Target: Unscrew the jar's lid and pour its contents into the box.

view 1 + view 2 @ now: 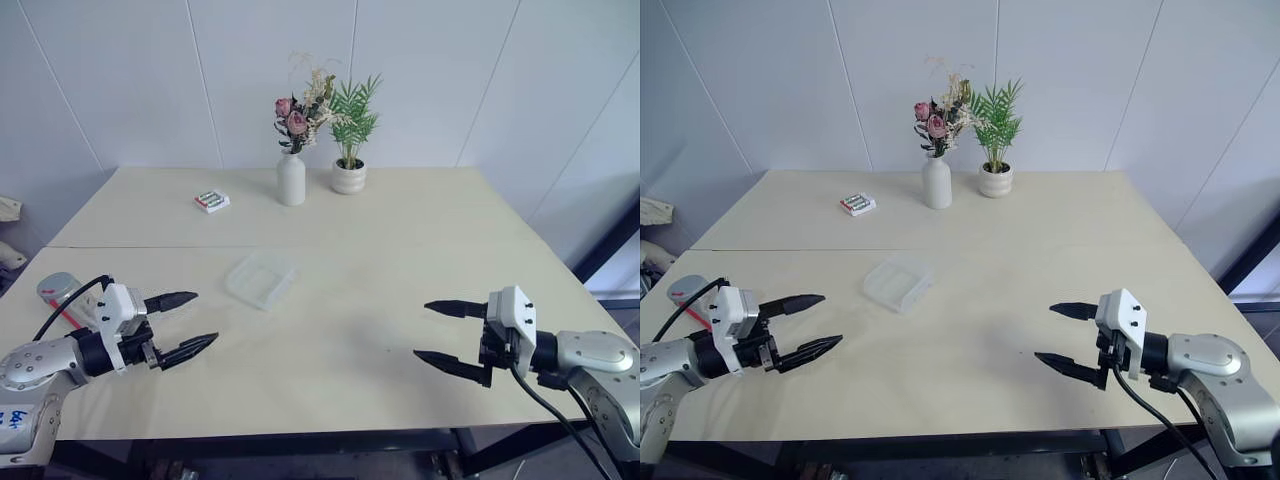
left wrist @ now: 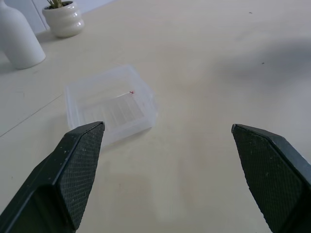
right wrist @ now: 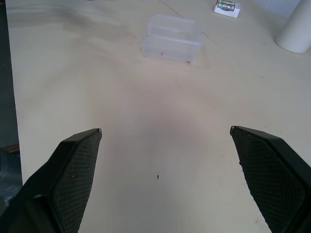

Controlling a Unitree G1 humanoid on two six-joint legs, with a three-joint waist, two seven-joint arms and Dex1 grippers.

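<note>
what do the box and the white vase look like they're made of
The box: seemingly thin clear plastic, slightly frosted, since the tabletop shows through its walls. The white vase: probably ceramic, smooth, opaque, matte-looking, with only soft shading; painted glass or plastic can't be excluded.

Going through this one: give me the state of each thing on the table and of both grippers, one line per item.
jar: lying on its side at the table's left edge, behind the left arm, not held.
box: open, looks empty.
white packet: lying flat, far side.
white vase: upright, holding flowers.
potted plant: upright.
left gripper: open, empty.
right gripper: open, empty.
</note>
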